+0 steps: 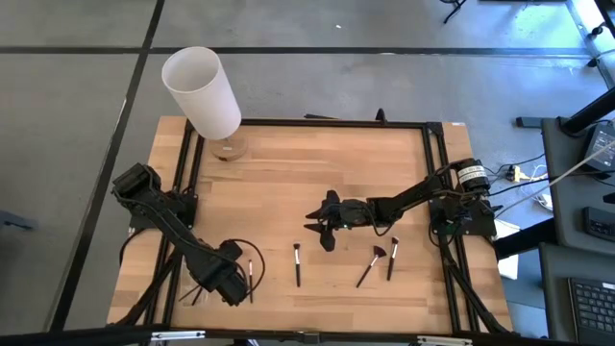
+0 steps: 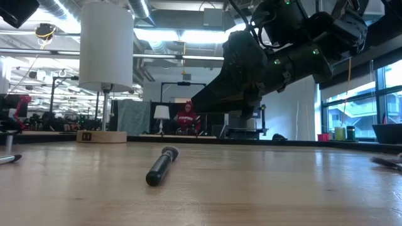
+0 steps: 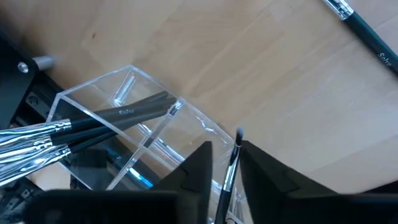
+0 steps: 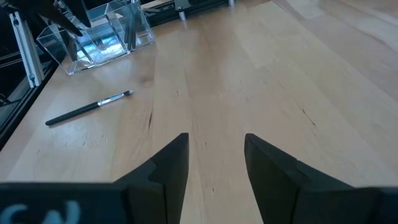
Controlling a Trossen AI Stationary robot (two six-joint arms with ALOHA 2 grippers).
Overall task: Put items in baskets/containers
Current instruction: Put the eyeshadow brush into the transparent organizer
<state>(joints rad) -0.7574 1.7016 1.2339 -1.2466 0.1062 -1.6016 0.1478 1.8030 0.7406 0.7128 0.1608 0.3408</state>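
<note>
High view: the left gripper (image 1: 233, 285) is hanging over the near-left corner of the wooden surface (image 1: 307, 163), beside a dark brush (image 1: 251, 279). The right gripper (image 1: 322, 224) is reaching toward mid-surface from the right edge. A black brush (image 1: 297, 264) is lying near the middle of the near edge; a fan-head brush (image 1: 370, 263) and a pale-tipped brush (image 1: 392, 258) are lying side by side toward the near-right. A tall white cylinder (image 1: 202, 93) is standing at the far-left corner.

Low view: a black-handled brush (image 2: 161, 167) is lying mid-surface; the right arm is passing overhead.

Left wrist view: the jaws are closed on a thin brush (image 3: 229, 168), holding it at the rim of the clear plastic container (image 3: 134, 134), which is already holding several brushes (image 3: 74, 127). Another brush (image 3: 364, 31) is lying apart on the wood.

Right wrist view: the jaws are standing open, gripping nothing, above bare wood. The container (image 4: 93, 40) is sitting by the surface's edge, with one brush (image 4: 87, 108) lying near it.
</note>
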